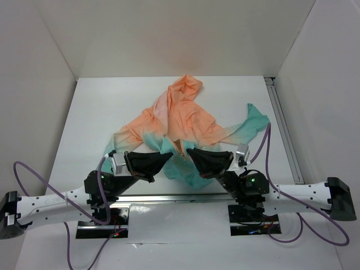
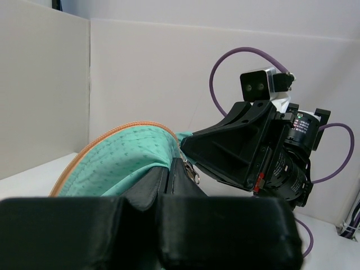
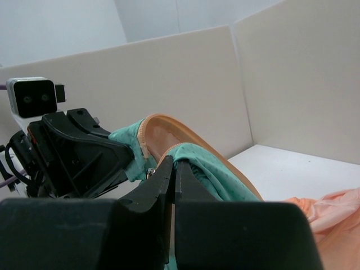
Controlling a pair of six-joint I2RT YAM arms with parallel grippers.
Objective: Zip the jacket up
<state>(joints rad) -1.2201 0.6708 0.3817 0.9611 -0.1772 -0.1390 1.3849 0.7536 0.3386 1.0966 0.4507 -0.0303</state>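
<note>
Jacket [image 1: 185,121] first: a thin hooded thing, peach-orange up top fading to teal-green. It's crumpled around the middle of the white counter [image 1: 101,107], hood toward the far edge, teal hem toward the near edge, one sleeve trailing toward the right edge. Its orange zipper tape [image 3: 180,132] arches up where the hem is lifted. The black left gripper [image 1: 167,158] is pinched closed on the teal hem right by that tape. The black right gripper [image 1: 190,152] is clamped on the hem's other side, the two tips nearly nose to nose. From above, the zipper's bottom end shows between their tips. Purple cables [image 2: 247,49] loop off both arms, a metal rail [image 1: 281,124] runs along the right edge, and white walls [image 1: 169,34] box in the left, far and right edges.
</note>
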